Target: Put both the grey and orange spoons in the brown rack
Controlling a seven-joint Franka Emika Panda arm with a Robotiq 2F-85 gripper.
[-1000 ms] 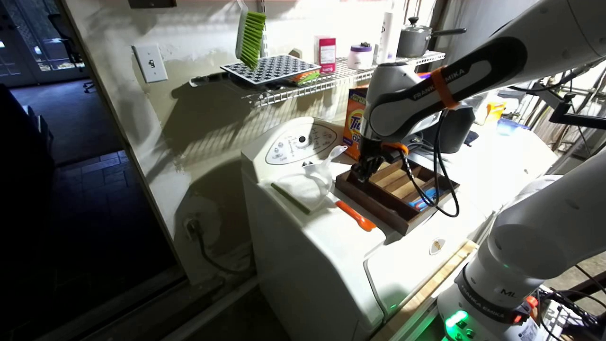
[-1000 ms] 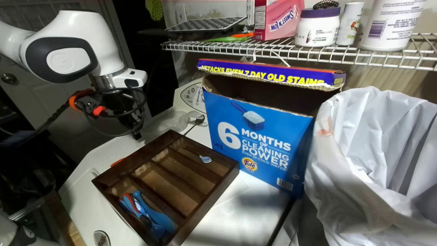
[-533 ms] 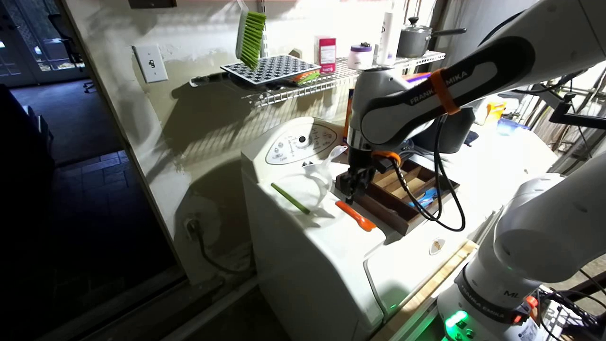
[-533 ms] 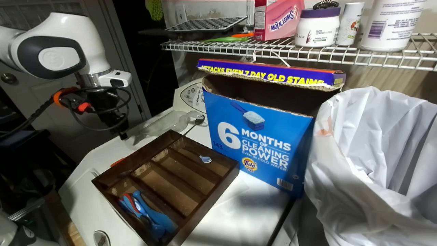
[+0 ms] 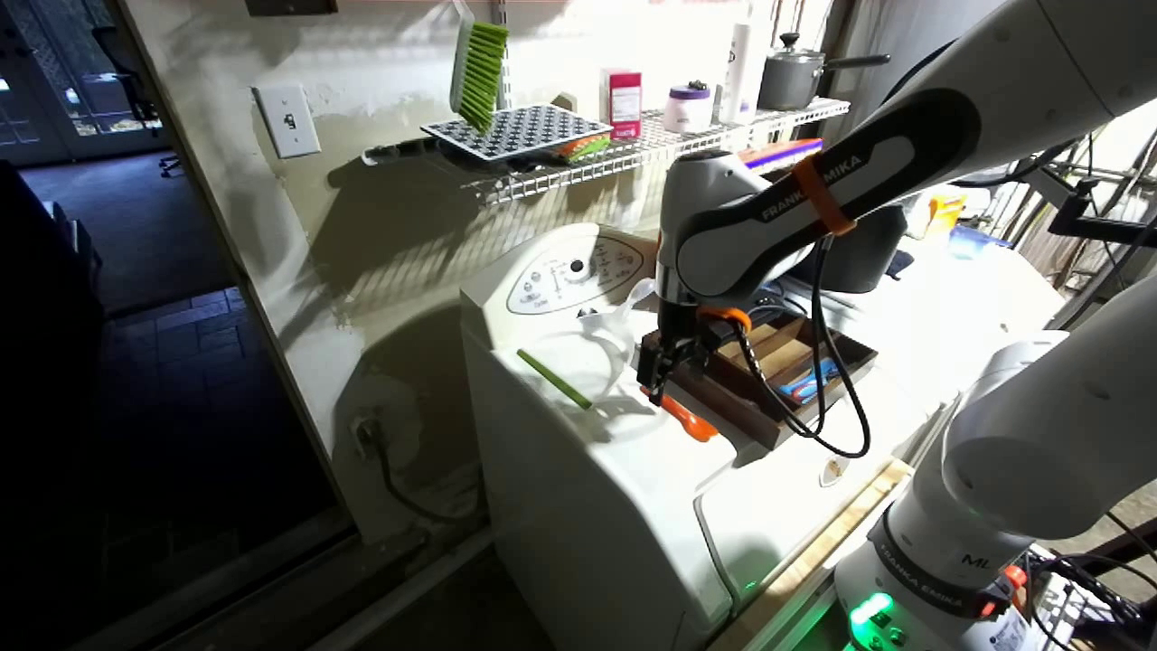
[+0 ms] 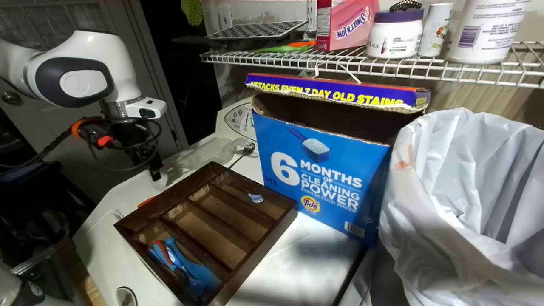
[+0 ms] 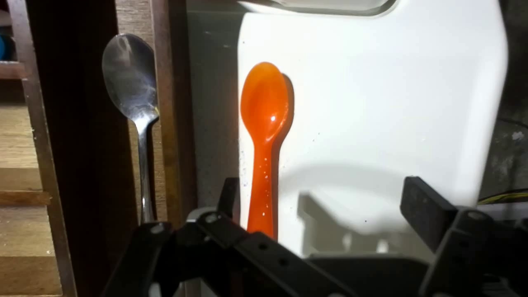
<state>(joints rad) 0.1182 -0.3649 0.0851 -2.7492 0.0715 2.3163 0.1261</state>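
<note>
The orange spoon [image 7: 264,99] lies on the white washer top beside the brown rack [image 7: 175,123], bowl away from my gripper in the wrist view. Its handle end is hidden behind a gripper link. My gripper [image 7: 324,196] is open above it, one finger over the strip between spoon and rack, the other far to the right; nothing is held. The grey spoon [image 7: 131,78] rests in the rack's outer long compartment, against the side wall. In an exterior view the gripper [image 5: 655,396] hangs over the orange spoon's [image 5: 691,425] far end, just outside the rack [image 5: 764,423].
Blue utensils [image 6: 182,263] and a small blue-white spoon [image 6: 256,198] lie in other rack compartments. A detergent box [image 6: 323,170] stands by the rack, with a white-bagged bin [image 6: 459,204] beside it. A clear plastic scoop [image 5: 601,339] is close to the gripper. Above runs a wire shelf [image 6: 361,66].
My gripper has moved from over the rack's outer side to beyond it, and now stands over the orange spoon's end. Spoons and rack have not visibly moved.
</note>
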